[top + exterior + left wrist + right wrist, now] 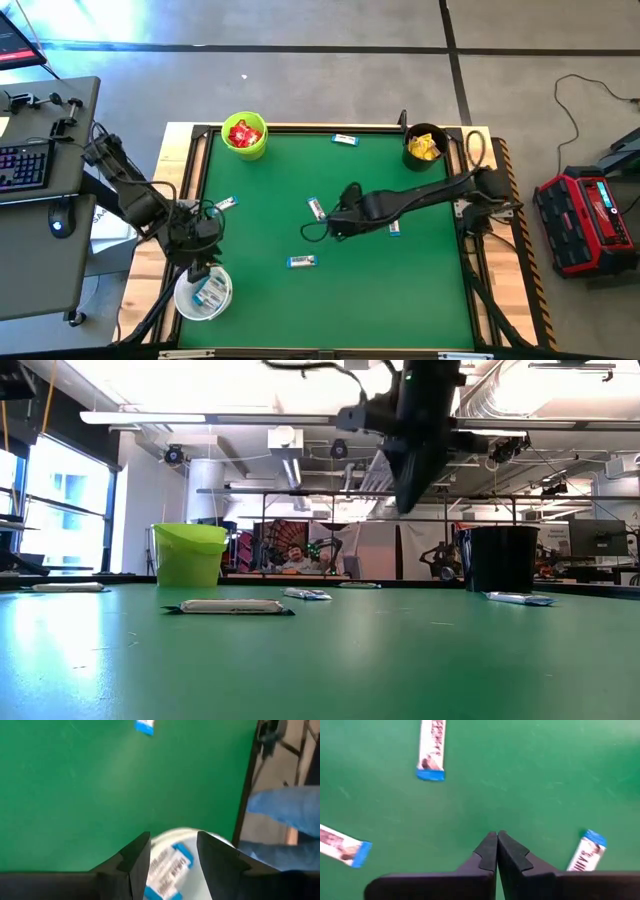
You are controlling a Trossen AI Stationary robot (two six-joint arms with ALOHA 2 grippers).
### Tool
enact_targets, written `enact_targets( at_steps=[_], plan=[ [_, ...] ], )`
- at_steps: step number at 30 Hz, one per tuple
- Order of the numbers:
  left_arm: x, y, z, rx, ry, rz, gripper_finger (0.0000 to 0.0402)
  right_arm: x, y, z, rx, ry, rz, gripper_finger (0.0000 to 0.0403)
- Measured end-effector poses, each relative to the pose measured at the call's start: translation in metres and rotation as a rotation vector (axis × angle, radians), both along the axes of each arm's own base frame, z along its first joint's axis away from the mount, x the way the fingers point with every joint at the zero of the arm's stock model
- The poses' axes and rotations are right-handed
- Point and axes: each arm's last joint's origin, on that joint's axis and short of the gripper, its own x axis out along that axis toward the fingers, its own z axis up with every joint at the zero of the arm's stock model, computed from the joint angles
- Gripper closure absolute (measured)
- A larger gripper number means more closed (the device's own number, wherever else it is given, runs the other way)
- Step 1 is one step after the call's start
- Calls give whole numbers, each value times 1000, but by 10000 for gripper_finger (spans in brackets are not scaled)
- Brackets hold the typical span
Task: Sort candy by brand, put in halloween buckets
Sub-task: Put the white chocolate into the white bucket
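Three buckets stand on the green table: a lime green bucket (245,136) holding red packets at the far left, a black bucket (424,146) holding yellow packets at the far right, and a white bucket (203,293) holding white-and-blue bars (169,867) at the near left. My left gripper (173,836) hangs open just above the white bucket, with nothing between its fingers. My right gripper (497,834) is shut and empty above the middle of the table (331,228), among loose bars (316,208), (302,262), (393,228).
More loose bars lie at the far edge (345,139) and at the left (226,204). A desk with a keyboard (25,165) stands left of the table, and a red case (585,220) sits on the floor at the right. Open green surface stretches along the near right.
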Motion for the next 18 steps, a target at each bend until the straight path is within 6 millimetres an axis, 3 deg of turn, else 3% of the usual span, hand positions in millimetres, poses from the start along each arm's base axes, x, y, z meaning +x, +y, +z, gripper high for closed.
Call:
enact_targets(
  at_steps=[5, 9, 18],
  plan=[
    [6, 3, 1, 17, -41, 45, 247, -24, -14, -5, 42, -140, 3, 403],
    [11, 3, 3, 20, -93, 51, 247, -55, -20, -8, 50, -215, 14, 403],
    [24, 13, 7, 33, -197, 244, 247, -127, -29, -28, 102, -193, -43, 401]
  ],
)
